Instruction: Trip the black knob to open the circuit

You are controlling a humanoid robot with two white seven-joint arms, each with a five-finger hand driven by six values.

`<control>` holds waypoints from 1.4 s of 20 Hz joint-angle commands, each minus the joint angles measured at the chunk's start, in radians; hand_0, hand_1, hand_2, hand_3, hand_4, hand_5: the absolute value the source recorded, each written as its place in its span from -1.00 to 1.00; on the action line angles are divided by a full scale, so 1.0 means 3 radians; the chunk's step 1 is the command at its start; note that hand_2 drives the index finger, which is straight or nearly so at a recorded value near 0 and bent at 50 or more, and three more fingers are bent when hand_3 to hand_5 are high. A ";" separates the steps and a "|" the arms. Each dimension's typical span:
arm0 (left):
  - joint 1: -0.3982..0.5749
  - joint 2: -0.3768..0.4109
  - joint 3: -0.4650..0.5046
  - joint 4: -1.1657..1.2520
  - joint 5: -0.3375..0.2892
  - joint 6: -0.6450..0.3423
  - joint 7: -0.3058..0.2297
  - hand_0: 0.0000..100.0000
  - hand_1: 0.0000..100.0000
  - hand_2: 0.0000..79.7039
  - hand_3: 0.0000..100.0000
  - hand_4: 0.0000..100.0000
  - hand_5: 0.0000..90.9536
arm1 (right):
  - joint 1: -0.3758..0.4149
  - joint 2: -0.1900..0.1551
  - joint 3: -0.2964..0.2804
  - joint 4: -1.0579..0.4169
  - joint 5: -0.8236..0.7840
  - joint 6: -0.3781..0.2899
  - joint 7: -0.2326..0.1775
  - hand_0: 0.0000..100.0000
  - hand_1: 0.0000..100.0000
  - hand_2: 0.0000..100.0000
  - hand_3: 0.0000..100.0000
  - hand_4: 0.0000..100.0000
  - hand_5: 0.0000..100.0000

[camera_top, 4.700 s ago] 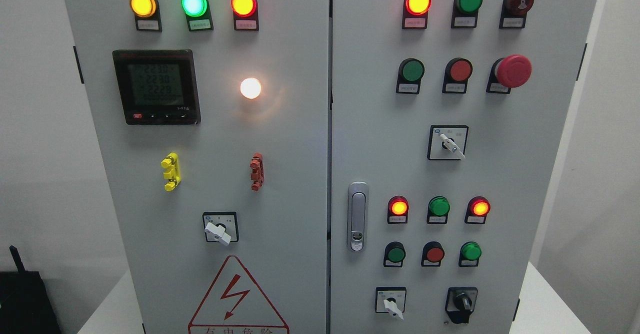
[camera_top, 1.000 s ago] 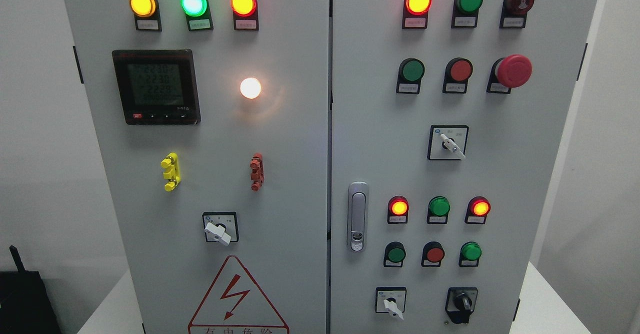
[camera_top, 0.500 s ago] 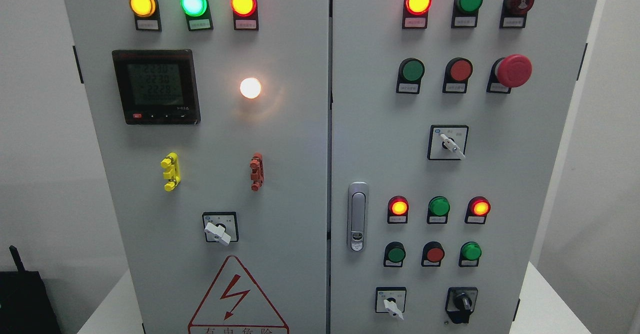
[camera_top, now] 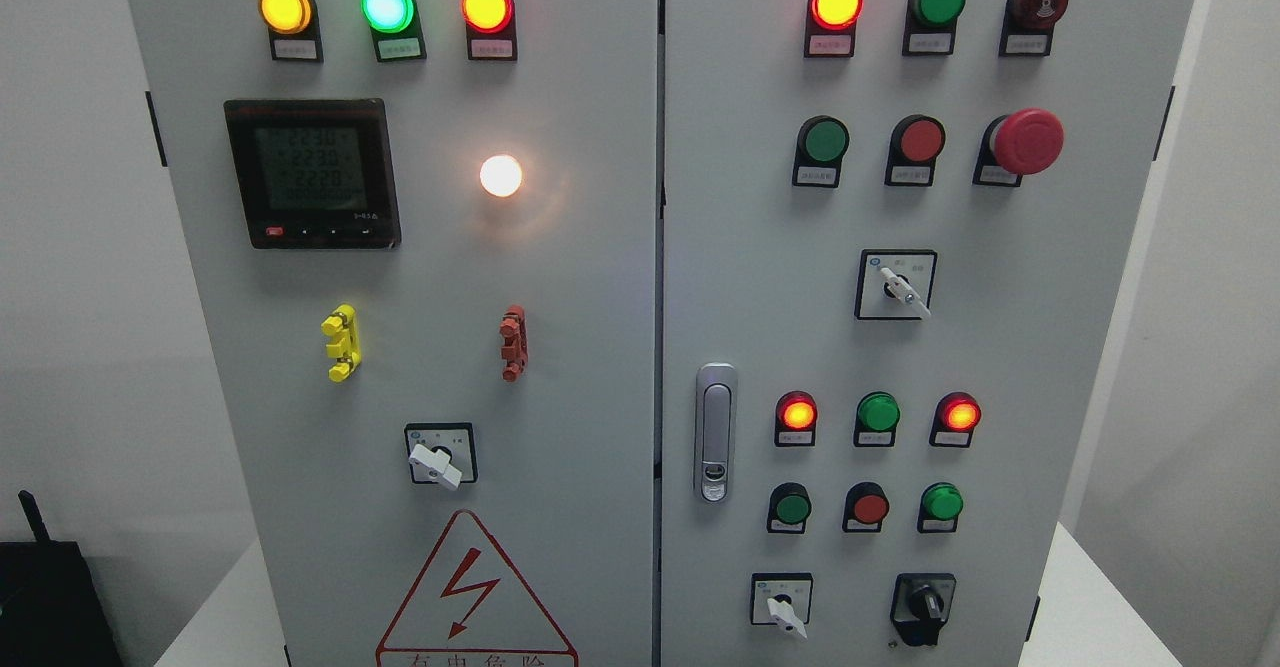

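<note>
Two grey metal cabinet doors [camera_top: 560, 277] fill my view, and neither robot hand of mine shows anywhere, so I cannot tell whether either is apart or together.

I take the silver door latch [camera_top: 715, 432] on the right door as my landmark. My target, the black rotary knob [camera_top: 925, 607] on its black square plate, sits below and well to the right of the latch, near the bottom edge of the door. Its grip stands roughly upright. Just left of the knob, still below and right of the latch, is a white-handled selector switch [camera_top: 782, 607] with its handle pointing down and to the right.

Right of the latch at its own height run three round lamps, red lit [camera_top: 797, 414], green unlit [camera_top: 878, 413] and red lit [camera_top: 959, 414], with a row of green, red and green push buttons beneath them. Above and right of the latch is another white-handled selector [camera_top: 898, 287], and higher still a red mushroom emergency button [camera_top: 1027, 141].

Left of the latch, on the other door, a white lever switch [camera_top: 438, 462] sits over a red triangular lightning warning sign [camera_top: 475, 592]. Far above and left of the latch a black digital meter [camera_top: 312, 173] shows green digits beside a glowing white lamp [camera_top: 500, 176].
</note>
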 commanded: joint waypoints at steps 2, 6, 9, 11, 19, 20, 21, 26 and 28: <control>0.0000 0.0000 0.0000 0.0000 -0.0077 -0.0003 0.0002 -0.76 -0.22 -1.00 -1.00 -1.00 -1.00 | -0.0062 0.0011 -0.0071 -0.0327 -0.0017 0.0066 0.0014 -1.00 -1.00 -1.00 0.22 -0.02 -0.26; 0.0000 0.0000 0.0000 0.0000 -0.0077 -0.0003 0.0002 -0.76 -0.22 -1.00 -1.00 -1.00 -1.00 | -0.0113 0.0011 -0.0066 -0.0352 -0.0099 0.0107 0.0024 -1.00 -1.00 -1.00 0.41 0.20 0.07; 0.0000 0.0000 0.0000 0.0000 -0.0077 -0.0003 0.0002 -0.76 -0.22 -1.00 -1.00 -1.00 -1.00 | -0.0159 -0.0024 -0.0066 -0.0383 -0.0120 0.0199 0.0024 -1.00 -1.00 -1.00 0.51 0.39 0.25; 0.0000 0.0000 0.0000 0.0000 -0.0077 -0.0003 0.0002 -0.76 -0.22 -1.00 -1.00 -1.00 -1.00 | -0.0205 -0.0030 -0.0066 -0.0383 -0.0120 0.0225 0.0024 -1.00 -1.00 -1.00 0.56 0.47 0.35; 0.0000 0.0000 0.0000 0.0000 -0.0077 0.0002 0.0002 -0.76 -0.22 -1.00 -1.00 -1.00 -1.00 | -0.0353 -0.0035 -0.0066 -0.0388 -0.0145 0.0363 0.0024 -1.00 -1.00 -1.00 0.74 0.66 0.66; 0.0000 0.0000 0.0000 0.0000 -0.0077 0.0002 0.0002 -0.76 -0.22 -1.00 -1.00 -1.00 -1.00 | -0.0384 -0.0035 -0.0066 -0.0388 -0.0150 0.0404 0.0024 -1.00 -1.00 -1.00 0.75 0.67 0.68; 0.0000 0.0000 0.0000 0.0000 -0.0077 0.0002 0.0002 -0.76 -0.22 -1.00 -1.00 -1.00 -1.00 | -0.0415 -0.0035 -0.0066 -0.0388 -0.0150 0.0439 0.0024 -1.00 -1.00 -1.00 0.77 0.68 0.70; 0.0000 0.0000 0.0000 0.0000 -0.0077 0.0002 0.0002 -0.76 -0.22 -1.00 -1.00 -1.00 -1.00 | -0.0573 -0.0035 -0.0066 -0.0383 -0.0145 0.0537 0.0024 -1.00 -1.00 -1.00 0.87 0.76 0.80; 0.0000 0.0000 0.0000 0.0000 -0.0077 0.0002 0.0002 -0.76 -0.22 -1.00 -1.00 -1.00 -1.00 | -0.0640 -0.0035 -0.0066 -0.0383 -0.0145 0.0588 0.0024 -1.00 -1.00 -1.00 0.92 0.79 0.82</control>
